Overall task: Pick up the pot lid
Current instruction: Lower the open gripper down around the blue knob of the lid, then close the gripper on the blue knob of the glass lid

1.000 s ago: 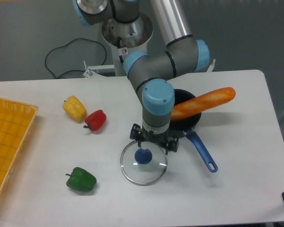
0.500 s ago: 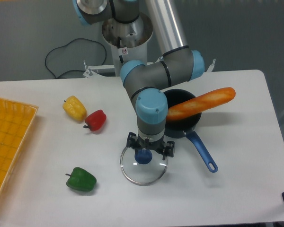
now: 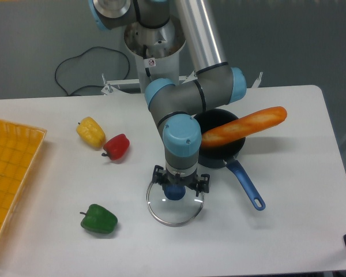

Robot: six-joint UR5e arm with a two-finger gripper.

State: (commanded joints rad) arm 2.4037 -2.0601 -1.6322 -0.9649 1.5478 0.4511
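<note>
In the camera view the gripper [image 3: 181,181] points down over the near-middle of the table, its two fingers spread apart with nothing held between them. Just below lies the pot lid [image 3: 177,214], a clear glass disc with a thin metal rim, flat on the white table. Its round blue knob [image 3: 174,193] shows between and slightly in front of the fingertips. The gripper covers the lid's far edge. Whether the fingers touch the glass, I cannot tell.
Behind and right sits a black pan [image 3: 218,118] with a blue handle [image 3: 245,184] and a long orange object [image 3: 259,123] across it. Yellow [image 3: 91,133], red [image 3: 116,147] and green [image 3: 99,220] peppers lie left. A yellow crate [image 3: 11,173] stands far left.
The gripper has come lower and nearer the camera, moving slightly left to the lid's knob. Its fingers remain apart. The lid has not moved.
</note>
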